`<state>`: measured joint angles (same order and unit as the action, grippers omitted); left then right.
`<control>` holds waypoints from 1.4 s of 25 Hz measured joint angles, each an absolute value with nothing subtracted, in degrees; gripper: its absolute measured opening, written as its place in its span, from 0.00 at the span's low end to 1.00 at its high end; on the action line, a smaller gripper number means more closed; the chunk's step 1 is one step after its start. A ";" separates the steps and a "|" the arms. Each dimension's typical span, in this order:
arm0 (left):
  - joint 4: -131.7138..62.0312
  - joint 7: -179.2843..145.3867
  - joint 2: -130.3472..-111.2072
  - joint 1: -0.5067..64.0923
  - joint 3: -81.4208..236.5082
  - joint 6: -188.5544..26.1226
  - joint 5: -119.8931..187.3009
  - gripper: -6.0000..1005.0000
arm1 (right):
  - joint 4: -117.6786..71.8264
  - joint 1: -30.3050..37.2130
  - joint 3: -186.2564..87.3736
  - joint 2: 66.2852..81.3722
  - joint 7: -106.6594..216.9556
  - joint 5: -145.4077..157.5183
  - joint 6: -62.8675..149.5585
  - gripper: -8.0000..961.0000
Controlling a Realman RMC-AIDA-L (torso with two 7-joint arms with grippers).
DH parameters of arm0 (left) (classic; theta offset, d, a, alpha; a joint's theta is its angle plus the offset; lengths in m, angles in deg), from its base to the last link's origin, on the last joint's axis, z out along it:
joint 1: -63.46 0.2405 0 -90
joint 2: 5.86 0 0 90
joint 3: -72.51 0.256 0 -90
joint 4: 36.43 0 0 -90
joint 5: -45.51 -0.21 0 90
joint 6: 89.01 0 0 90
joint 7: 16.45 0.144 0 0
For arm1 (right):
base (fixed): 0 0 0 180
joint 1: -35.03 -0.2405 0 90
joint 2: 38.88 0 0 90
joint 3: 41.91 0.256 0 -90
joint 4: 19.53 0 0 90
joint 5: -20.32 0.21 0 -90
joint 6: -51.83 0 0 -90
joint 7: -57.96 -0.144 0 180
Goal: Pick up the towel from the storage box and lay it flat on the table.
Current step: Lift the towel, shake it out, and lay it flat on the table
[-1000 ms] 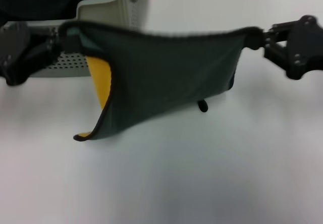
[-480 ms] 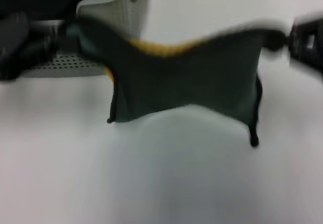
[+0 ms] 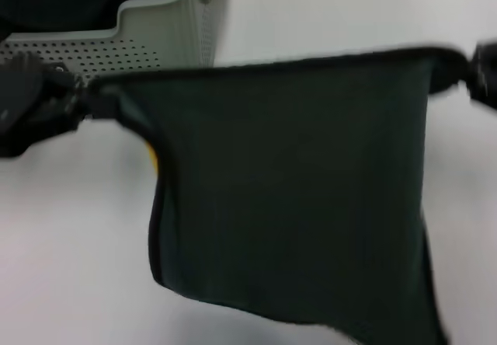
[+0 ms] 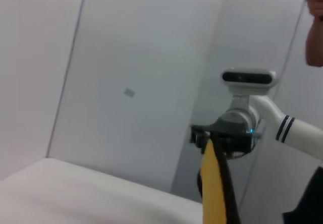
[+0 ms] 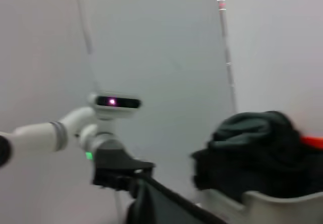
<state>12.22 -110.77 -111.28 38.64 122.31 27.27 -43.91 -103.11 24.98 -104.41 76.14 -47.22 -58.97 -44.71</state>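
The towel (image 3: 295, 189) hangs spread, dark green side to the head camera, above the white surface (image 3: 70, 267). The left gripper (image 3: 74, 104) at nine o'clock has its jaws clamped on one top corner; the right gripper (image 3: 466, 73) at three o'clock, blurred, seems to pinch the other. The storage box (image 3: 167, 26) sits at eleven o'clock, holding black fabric (image 5: 252, 148).
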 joint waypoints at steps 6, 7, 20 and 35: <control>11.11 -111.94 -112.27 32.14 114.00 25.91 -54.24 0.01 | -97.70 15.98 -98.42 75.89 -46.14 -64.49 -41.76 0.09; 10.77 -111.96 -112.05 31.36 113.18 25.88 -54.80 0.01 | -97.81 15.21 -98.08 75.82 -46.13 -64.67 -41.77 0.09; 12.95 -110.37 -108.54 39.88 126.14 28.01 -45.52 0.01 | -104.50 25.50 -103.95 76.89 -53.91 -58.40 -49.43 0.09; 6.52 -112.46 -113.44 36.12 119.38 21.22 -70.60 0.01 | -78.76 15.71 -117.49 76.98 -49.02 -65.78 -38.68 0.10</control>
<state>6.52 -112.46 -113.44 36.12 119.38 21.22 -70.60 -78.76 15.71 -117.49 76.98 -49.02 -65.78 -38.68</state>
